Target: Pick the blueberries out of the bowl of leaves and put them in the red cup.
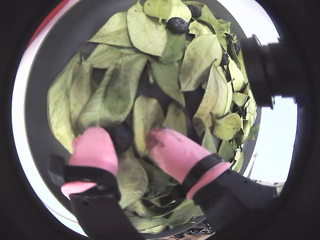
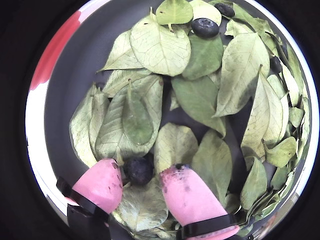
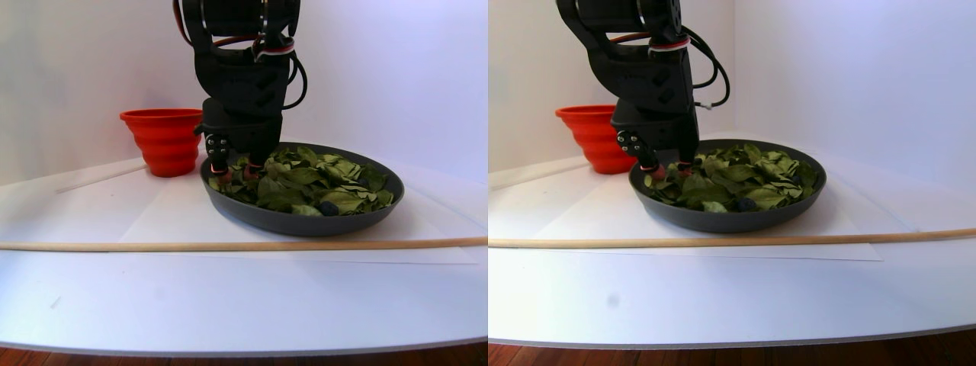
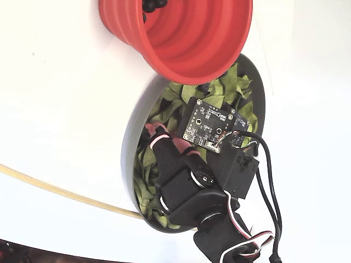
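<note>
In a wrist view the gripper [image 1: 134,145] was down among the leaves [image 1: 150,75] in the bowl [image 1: 37,100], its two pink fingertips [image 1: 95,147] parted, with a dark blueberry [image 1: 121,136] sitting in the gap against the left one; I could not tell whether the right tip touched it, so nothing was clenched. Another blueberry [image 1: 176,25] lay near the bowl's far rim. In the other wrist view the gripper [image 2: 142,177] showed the same spread, the blueberry [image 2: 138,170] touching the left pink fingertip [image 2: 100,182] and a sliver of leaf showing between it and the right one; a second blueberry [image 2: 205,27] rested on the leaves [image 2: 160,47] by the far rim of the bowl [image 2: 65,90]. In the stereo pair view the arm stood upright over the left side of the bowl [image 3: 305,221], its gripper [image 3: 233,173] dipped into the leaves [image 3: 313,179], a blueberry [image 3: 328,207] near the front rim, and the red cup [image 3: 164,141] stood just behind the bowl toward the worktop's back left. In the fixed view the red cup [image 4: 186,38] overlapped the bowl's [image 4: 131,137] upper rim, dark berries [image 4: 151,5] showed inside it, and the gripper [image 4: 164,136] reached into the leaves [image 4: 145,186].
</note>
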Tool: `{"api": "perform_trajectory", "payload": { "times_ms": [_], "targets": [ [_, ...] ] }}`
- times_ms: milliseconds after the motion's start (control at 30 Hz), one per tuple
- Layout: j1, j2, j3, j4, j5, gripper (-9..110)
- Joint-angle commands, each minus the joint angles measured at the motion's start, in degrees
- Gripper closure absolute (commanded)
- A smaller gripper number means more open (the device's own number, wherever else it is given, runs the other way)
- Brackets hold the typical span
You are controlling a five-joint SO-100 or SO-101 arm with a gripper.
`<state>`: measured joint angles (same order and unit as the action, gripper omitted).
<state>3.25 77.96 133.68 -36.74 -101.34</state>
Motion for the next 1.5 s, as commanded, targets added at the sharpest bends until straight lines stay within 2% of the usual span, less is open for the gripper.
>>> {"api": "perform_trajectory", "payload": {
  "times_ms": [0,1467],
  "targets": [
    [0.0,0.62,-1.05,-1.05,0.44,87],
    [-0.53,0.79,-1.49,-2.2,0.35,91]
  ]
}}
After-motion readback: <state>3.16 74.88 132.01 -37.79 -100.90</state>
